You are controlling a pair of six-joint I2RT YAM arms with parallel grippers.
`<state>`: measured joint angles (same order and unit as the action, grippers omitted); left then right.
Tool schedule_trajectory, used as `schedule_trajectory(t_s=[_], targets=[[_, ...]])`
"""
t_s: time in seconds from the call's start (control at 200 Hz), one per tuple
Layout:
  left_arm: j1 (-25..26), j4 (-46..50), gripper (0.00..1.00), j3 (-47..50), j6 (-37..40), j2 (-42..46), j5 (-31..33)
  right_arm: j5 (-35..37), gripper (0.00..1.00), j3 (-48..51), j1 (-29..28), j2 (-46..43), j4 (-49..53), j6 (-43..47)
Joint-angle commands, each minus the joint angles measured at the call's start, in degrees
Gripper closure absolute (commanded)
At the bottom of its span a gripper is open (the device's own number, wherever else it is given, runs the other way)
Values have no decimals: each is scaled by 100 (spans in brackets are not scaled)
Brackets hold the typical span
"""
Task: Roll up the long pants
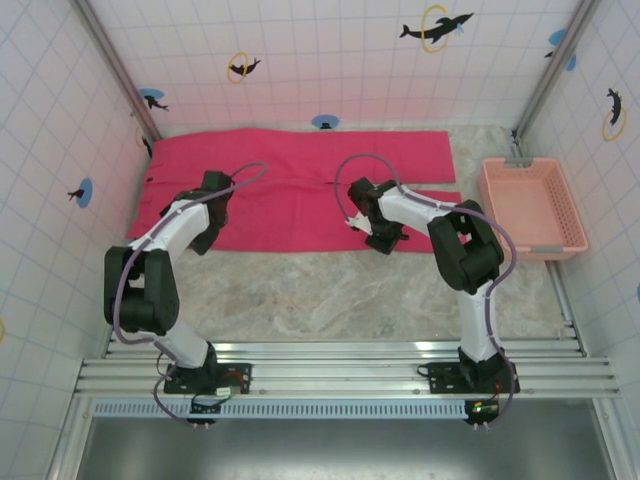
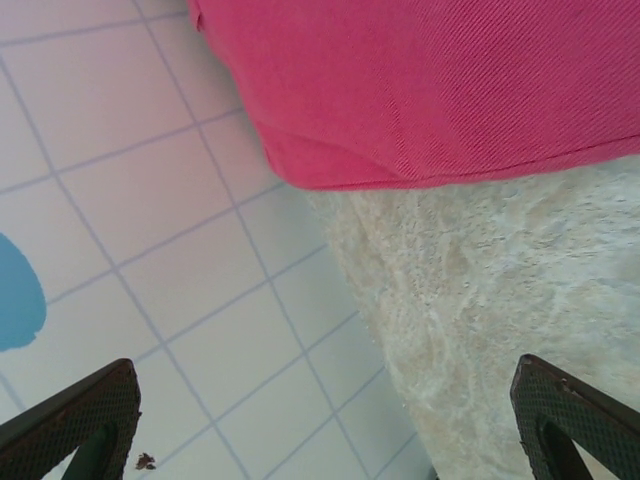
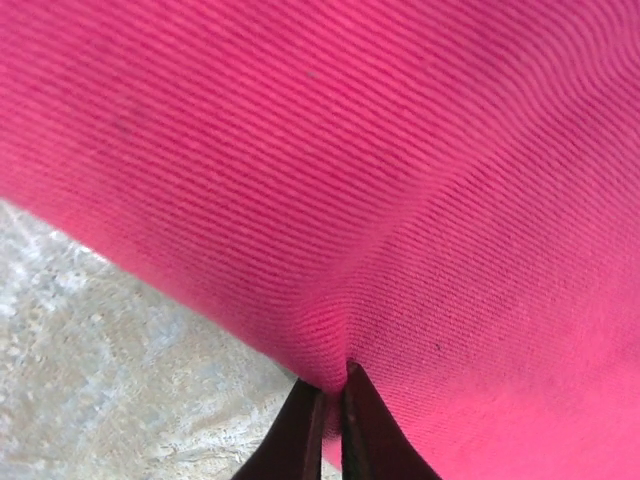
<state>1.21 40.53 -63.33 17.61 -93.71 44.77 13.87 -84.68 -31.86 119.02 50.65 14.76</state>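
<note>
I have two arms and two hands. There is one pair of long pants [image 1: 300,190]. It is bright pink-red and lies flat on the far half of the table [image 1: 330,290], stretched from left to right. I can count its two legs, one behind the other.

My right gripper [image 3: 328,405] is at the near edge of the pants, well right of the middle. Its two fingers [image 3: 300,430] are squeezed almost together, and a little fold of the pink cloth is pinched between them.

My left gripper [image 2: 325,400] is spread wide, with one finger at each side and nothing between them. It sits by the near left corner of the pants, close to the tiled wall [image 2: 130,210], not touching the cloth.

One pale pink basket [image 1: 495,205] stands at the right side of the table, near the pants.
</note>
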Motion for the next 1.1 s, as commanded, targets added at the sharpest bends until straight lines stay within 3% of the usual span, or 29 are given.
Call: schedule_trajectory(t_s=[0.0, 0.085, 0.22, 0.41, 0.53, 0.651, 0.756, 0.801, 0.946, 1.001, 1.036, 1.051, 1.096], targets=[[-31, -730, 3, 497, 618, -23, 279, -247, 93, 69, 44, -119, 75, -23], [-52, -1363, 3, 1078, 1306, 286, -519, -309, 93, 92, 30, -252, 74, -26], [-255, -1097, 5, 1041, 1322, -4, -1609, -434, 93, 145, 49, -433, 72, -6], [-275, -1399, 9, 646, 1647, -722, -1214, -555, 93, 176, 90, -736, 78, 7], [-322, -1434, 17, 360, 1646, -1312, -988, -647, 93, 238, 185, -882, 113, 1], [-335, -1452, 34, 170, 1541, -1838, -775, -733, 93, 368, 270, -1083, 134, -10], [-344, -1571, 41, 73, 1476, -2133, -571, -763, 93, 443, 301, -1302, 160, -10], [-370, -1560, 42, 24, 1434, -2254, -591, -778, 93, 424, 307, -1344, 218, 1], [-442, -1194, 64, -366, 1097, -2686, -703, -781, 93, 347, 330, -1382, 355, 35], [-455, -1057, 67, -536, 997, -2789, -711, -695, 93, 316, 335, -1382, 405, 25], [-464, -993, 82, -613, 985, -2817, -773, -690, 93, 296, 352, -1373, 431, 36], [-472, -973, 100, -638, 990, -2823, -796, -700, 93, 287, 358, -1373, 442, 42], [-486, -950, 100, -721, 948, -2853, -711, -633, 93, 269, 375, -1373, 455, 32]])
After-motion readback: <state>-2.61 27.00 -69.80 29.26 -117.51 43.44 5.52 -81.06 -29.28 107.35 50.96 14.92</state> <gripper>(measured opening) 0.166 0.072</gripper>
